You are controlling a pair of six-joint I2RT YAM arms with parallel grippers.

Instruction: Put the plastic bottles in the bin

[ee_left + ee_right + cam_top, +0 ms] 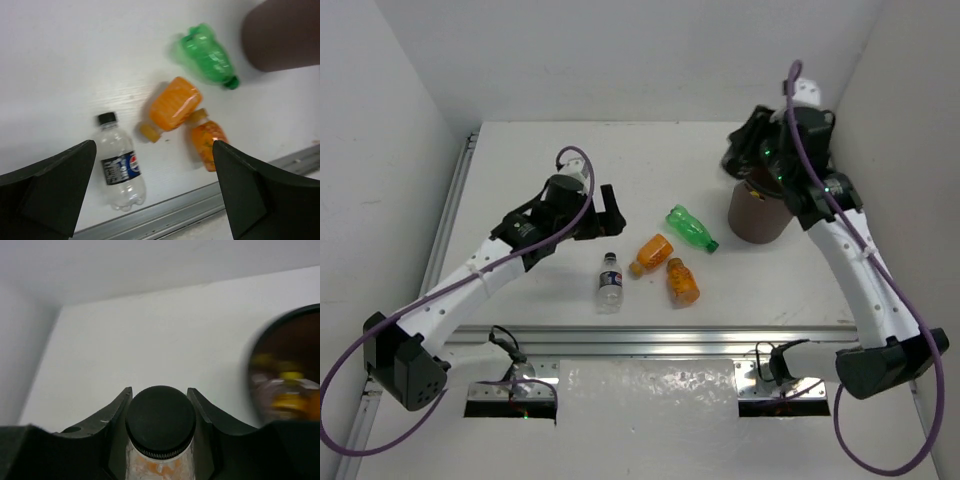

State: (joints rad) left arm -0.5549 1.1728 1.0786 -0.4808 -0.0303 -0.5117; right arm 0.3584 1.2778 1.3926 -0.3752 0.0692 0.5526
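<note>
clamping dark-capped bottle [160,420] in right gripper [160,390], seemingly just beside bin [757,222] rim, set for the drop | holding left gripper [610,213] wide open over green bottle [690,227], orange bottles [653,252], clear bottle [610,281] left of bin, sizing up next pick

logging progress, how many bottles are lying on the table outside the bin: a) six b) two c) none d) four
d: four lie on the table, namely the clear bottle, the far orange bottle, the near orange bottle and the green bottle; one more, the dark-capped bottle, is held in the right gripper.
</note>
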